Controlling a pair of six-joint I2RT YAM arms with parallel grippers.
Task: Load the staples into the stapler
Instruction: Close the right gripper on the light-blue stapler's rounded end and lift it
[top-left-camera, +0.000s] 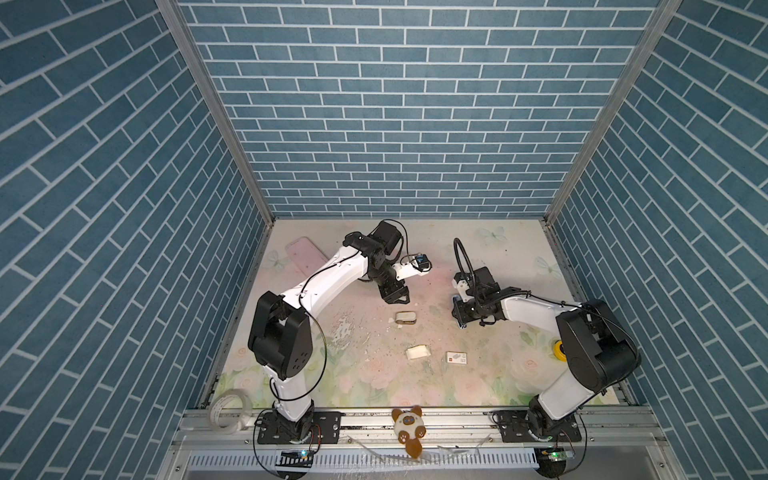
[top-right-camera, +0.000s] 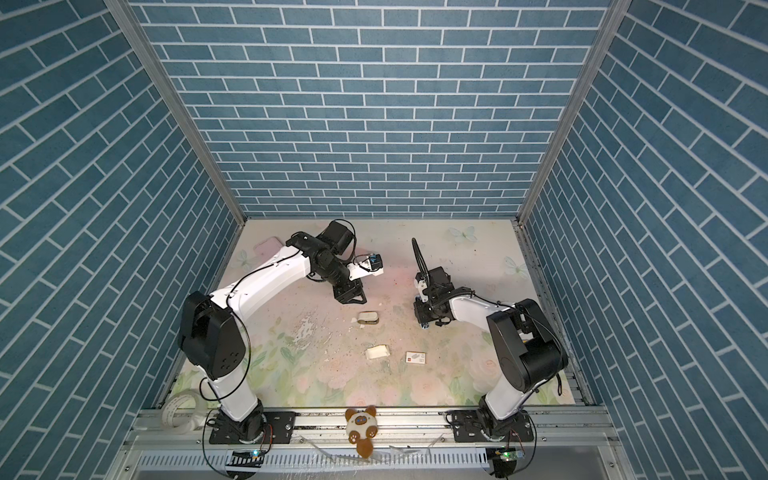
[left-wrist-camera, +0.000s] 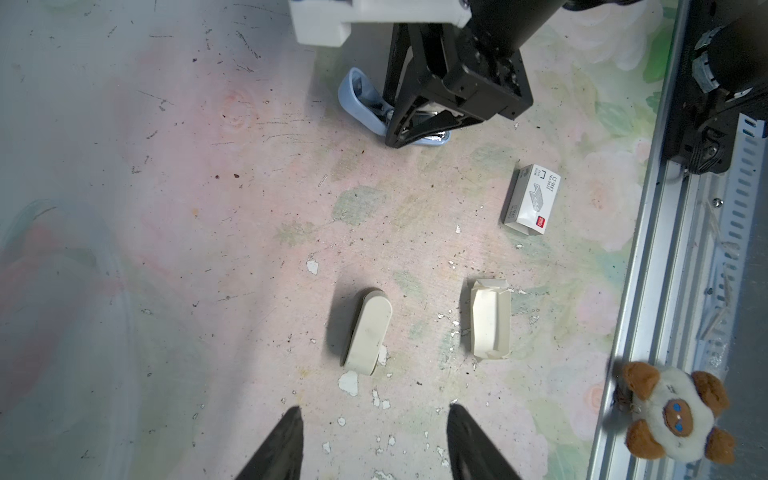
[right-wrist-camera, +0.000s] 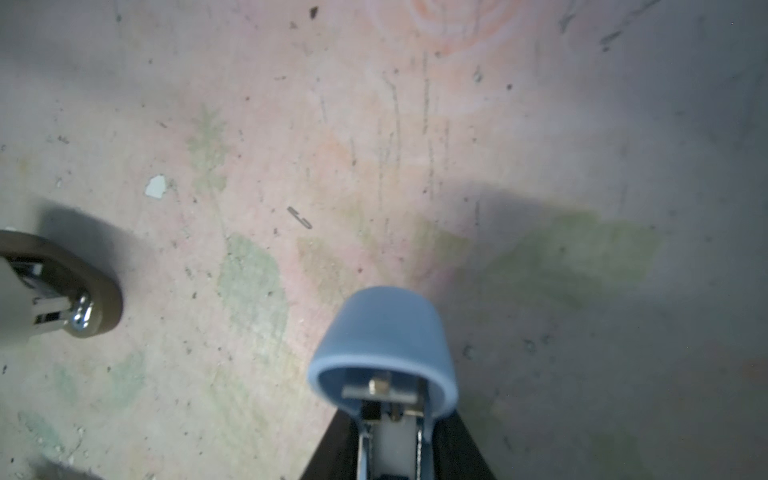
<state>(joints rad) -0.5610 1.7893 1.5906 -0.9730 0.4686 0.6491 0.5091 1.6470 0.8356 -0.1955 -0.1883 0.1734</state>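
A blue stapler (right-wrist-camera: 382, 345) stands hinged open, lid up, and my right gripper (right-wrist-camera: 390, 419) is opening at its lower part; it also shows in the left wrist view as the blue stapler (left-wrist-camera: 363, 102). A second, cream stapler (top-left-camera: 406, 318) (left-wrist-camera: 368, 332) lies closed at mid-table. My left gripper (left-wrist-camera: 374, 415) (top-left-camera: 399, 297) hovers open and empty just behind it. The white card tray (left-wrist-camera: 490, 320) (top-left-camera: 417, 352) lies nearer the front, and its sleeve with a red mark (left-wrist-camera: 532, 199) (top-left-camera: 456, 358) is beside it. I see no staples in the tray or the open stapler.
A tiny grey metal bit (right-wrist-camera: 300, 217) lies on the mat ahead of the blue stapler. A pink flat case (top-left-camera: 303, 255) sits back left and a yellow object (top-left-camera: 559, 349) by the right arm. A tape roll (top-left-camera: 228, 409) and plush toy (top-left-camera: 409, 424) rest on the front rail.
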